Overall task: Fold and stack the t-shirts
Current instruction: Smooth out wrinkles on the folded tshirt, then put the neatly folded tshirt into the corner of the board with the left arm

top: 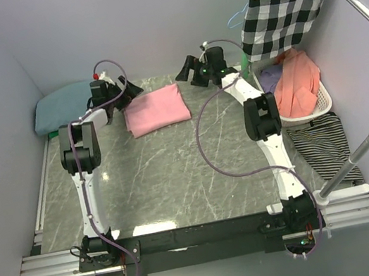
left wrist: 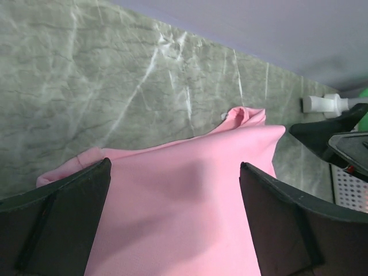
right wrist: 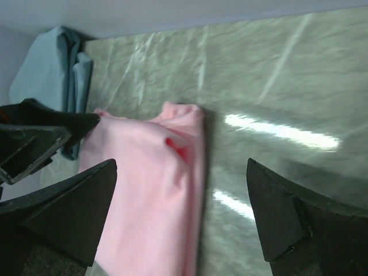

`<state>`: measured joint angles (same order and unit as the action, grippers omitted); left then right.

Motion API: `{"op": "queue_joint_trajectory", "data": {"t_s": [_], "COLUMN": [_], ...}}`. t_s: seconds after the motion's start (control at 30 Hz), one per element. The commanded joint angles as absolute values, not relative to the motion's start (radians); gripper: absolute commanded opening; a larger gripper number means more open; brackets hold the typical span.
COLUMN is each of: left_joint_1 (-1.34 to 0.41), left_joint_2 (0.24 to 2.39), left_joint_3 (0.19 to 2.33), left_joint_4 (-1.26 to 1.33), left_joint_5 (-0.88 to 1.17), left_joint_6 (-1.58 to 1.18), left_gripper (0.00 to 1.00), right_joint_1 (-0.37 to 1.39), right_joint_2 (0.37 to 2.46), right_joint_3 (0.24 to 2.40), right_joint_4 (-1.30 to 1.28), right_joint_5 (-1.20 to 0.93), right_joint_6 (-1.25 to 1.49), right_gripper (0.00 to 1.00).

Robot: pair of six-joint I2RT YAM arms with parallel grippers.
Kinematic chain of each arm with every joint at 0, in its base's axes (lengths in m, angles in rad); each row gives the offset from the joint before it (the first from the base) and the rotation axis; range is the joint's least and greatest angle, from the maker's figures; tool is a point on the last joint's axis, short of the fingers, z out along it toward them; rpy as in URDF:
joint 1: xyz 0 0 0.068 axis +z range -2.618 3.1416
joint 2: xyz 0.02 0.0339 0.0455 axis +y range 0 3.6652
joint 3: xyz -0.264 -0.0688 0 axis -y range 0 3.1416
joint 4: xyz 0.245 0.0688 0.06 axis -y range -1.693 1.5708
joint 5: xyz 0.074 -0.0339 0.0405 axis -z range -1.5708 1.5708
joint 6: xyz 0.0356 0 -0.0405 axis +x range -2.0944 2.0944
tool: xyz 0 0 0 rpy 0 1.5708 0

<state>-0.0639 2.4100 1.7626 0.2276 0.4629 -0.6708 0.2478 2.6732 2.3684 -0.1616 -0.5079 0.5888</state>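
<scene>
**Pink shirt folded at the far edge, both jaws released**

Pink t-shirt (top: 157, 110): folded into a rough rectangle, flat on the bench (top: 177, 175). It lies near the far edge, a little left of the middle. One far corner is bunched up (seen in the left wrist view). A small red mark (right wrist: 177, 146) shows on the cloth near its right edge; too blurred to tell what it is.

Teal t-shirt (top: 61, 106): folded in the far left corner of the bench, up against the walls and apart from the pink one.

Left jaws: spread wide, gripping nothing. They hang at the pink shirt's far left corner, and in the wrist view the pink cloth fills the gap between the two fingers (left wrist: 63, 218). Contact with the cloth cannot be told.

Right jaws: also spread wide and empty, near the far edge just off the pink shirt's far right corner. The wrist view looks across the shirt toward the teal one.

Left arm (top: 80, 156) reaches along the left side of the bench, right arm (top: 261, 117) along the right.

Off the right edge: a white basket (top: 323, 105) holding an orange garment (top: 298, 82), with a striped garment (top: 321, 142) on its near side. A checked cloth (top: 281, 17) hangs on a hanger above the far right corner.
</scene>
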Motion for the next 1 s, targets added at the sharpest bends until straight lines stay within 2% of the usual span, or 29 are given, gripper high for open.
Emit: {"op": "queue_joint_trajectory", "data": {"t_s": [0.0, 0.3, 0.53, 0.77, 0.97], "left_joint_1": [-0.061, -0.066, -0.080, -0.094, -0.098], "left_joint_2": [2.381, 2.166, 1.988, 1.956, 1.939], "left_joint_3": [1.749, 1.617, 1.447, 1.241, 1.175], "left_joint_4": [0.230, 0.249, 0.198, 0.170, 0.118], "left_joint_5": [0.381, 0.305, 0.241, 0.204, 0.101], "left_joint_6": [-0.604, -0.606, -0.652, -0.690, -0.684], "left_gripper": [1.00, 0.99, 0.99, 0.99, 1.00], "right_joint_1": [0.248, 0.259, 0.281, 0.287, 0.288], "right_joint_2": [2.629, 2.516, 2.511, 2.522, 2.503], "right_joint_3": [2.317, 2.135, 2.160, 2.168, 2.121], "right_joint_4": [-0.100, -0.103, -0.192, -0.261, -0.262], "right_joint_5": [-0.503, -0.531, -0.552, -0.572, -0.572], "right_joint_6": [0.581, 0.493, 0.417, 0.400, 0.388], "right_gripper": [1.00, 1.00, 1.00, 1.00, 1.00]}}
